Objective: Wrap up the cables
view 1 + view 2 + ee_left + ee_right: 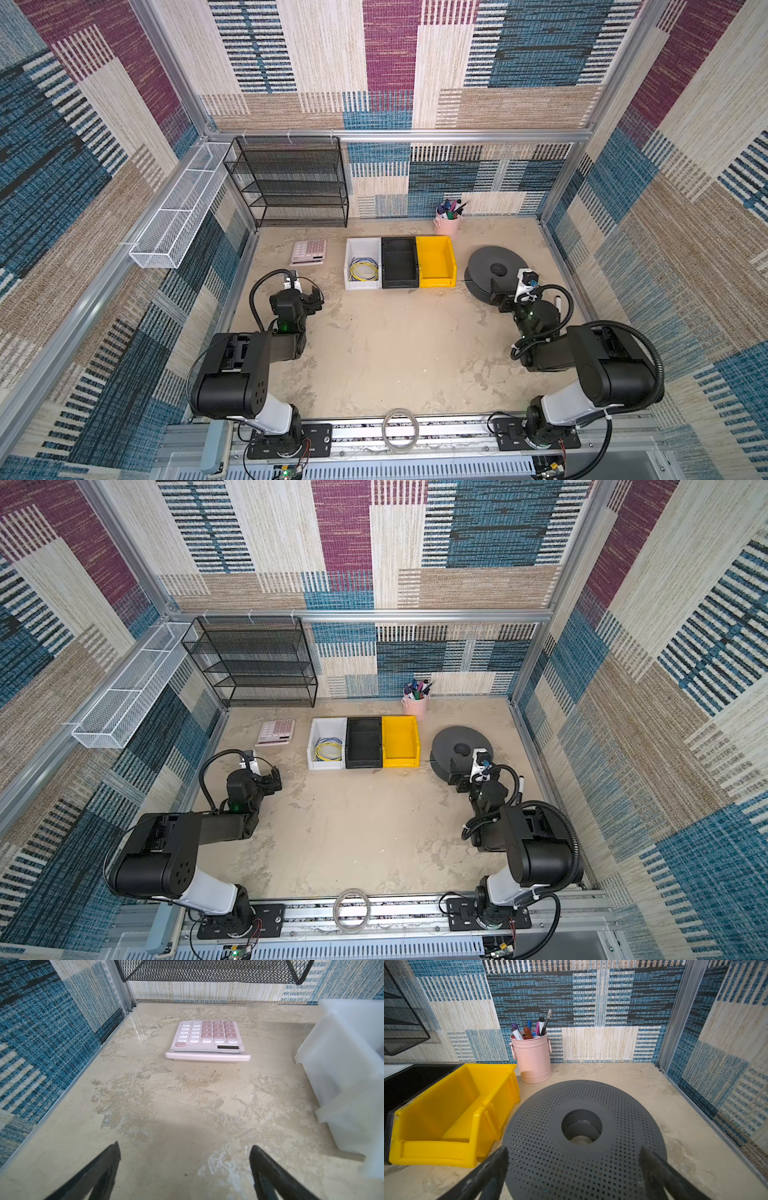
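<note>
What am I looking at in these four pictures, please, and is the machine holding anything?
Two robot arms stand at the near edge of the table, each ending in a gripper. Two pictures look down from side-by-side overhead cameras; the other two come from a camera on each arm's wrist. The left gripper is open and empty, facing a calculator. The right gripper is open and empty too, facing a grey spool. Thin yellow and blue cables lie coiled in a white bin, beside a black bin and a yellow bin. At the back stand a cup of pens and a mesh rack.
</note>
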### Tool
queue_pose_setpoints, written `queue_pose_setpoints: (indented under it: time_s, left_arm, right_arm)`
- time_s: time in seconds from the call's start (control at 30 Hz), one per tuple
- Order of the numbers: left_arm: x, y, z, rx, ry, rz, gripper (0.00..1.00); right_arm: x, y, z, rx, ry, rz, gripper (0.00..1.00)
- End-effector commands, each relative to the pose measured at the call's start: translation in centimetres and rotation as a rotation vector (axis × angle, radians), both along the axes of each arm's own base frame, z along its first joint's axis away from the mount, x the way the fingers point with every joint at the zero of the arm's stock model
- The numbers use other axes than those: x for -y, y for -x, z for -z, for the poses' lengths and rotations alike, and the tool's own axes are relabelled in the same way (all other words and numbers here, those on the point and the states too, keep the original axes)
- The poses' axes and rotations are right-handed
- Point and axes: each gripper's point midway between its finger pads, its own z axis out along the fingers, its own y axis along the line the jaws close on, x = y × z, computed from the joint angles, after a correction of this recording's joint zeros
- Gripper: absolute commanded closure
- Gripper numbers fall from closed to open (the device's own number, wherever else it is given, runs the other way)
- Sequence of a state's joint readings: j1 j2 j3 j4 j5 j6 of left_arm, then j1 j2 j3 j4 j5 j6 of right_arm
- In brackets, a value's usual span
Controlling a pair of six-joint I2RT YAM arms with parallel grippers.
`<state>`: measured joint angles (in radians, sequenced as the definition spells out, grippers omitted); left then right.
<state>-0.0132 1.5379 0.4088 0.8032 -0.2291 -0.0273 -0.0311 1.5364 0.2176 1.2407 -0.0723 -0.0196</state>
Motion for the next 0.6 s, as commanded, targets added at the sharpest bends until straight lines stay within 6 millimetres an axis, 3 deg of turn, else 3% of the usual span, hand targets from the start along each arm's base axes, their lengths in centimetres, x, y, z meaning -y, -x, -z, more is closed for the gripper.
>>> queue_pose_setpoints:
  time_s: [0.0,0.17,0.27,0.4,0.5,0.57]
  left_arm:
    - [0.0,-0.4,-1.1,0.045,0.006,0.001,0.02]
    - [-0.3,-0.8,-2.5,-0.033,0.004,-0.017,0.02]
    - [-1.1,-1.3,-5.1,-0.078,-0.004,-0.073,0.02]
    - [-2.9,-0.3,-9.4,-0.141,0.077,-0.249,0.02]
    - [-2.6,1.2,-10.6,-0.243,0.165,-0.304,0.05]
    - [-1.7,2.3,-10.8,-0.325,0.233,-0.302,0.14]
  right_arm:
    - [0.3,-0.2,-1.0,0.028,-0.01,0.02,0.01]
    - [0.6,-0.2,-4.2,0.035,-0.012,0.038,0.01]
    - [1.0,0.1,-7.3,0.046,-0.075,0.062,0.01]
    - [-0.3,0.0,-11.0,-0.026,-0.179,0.0,0.02]
    - [-1.7,0.1,-12.5,-0.101,-0.249,-0.072,0.07]
    - [-2.7,0.4,-13.2,-0.146,-0.283,-0.122,0.07]
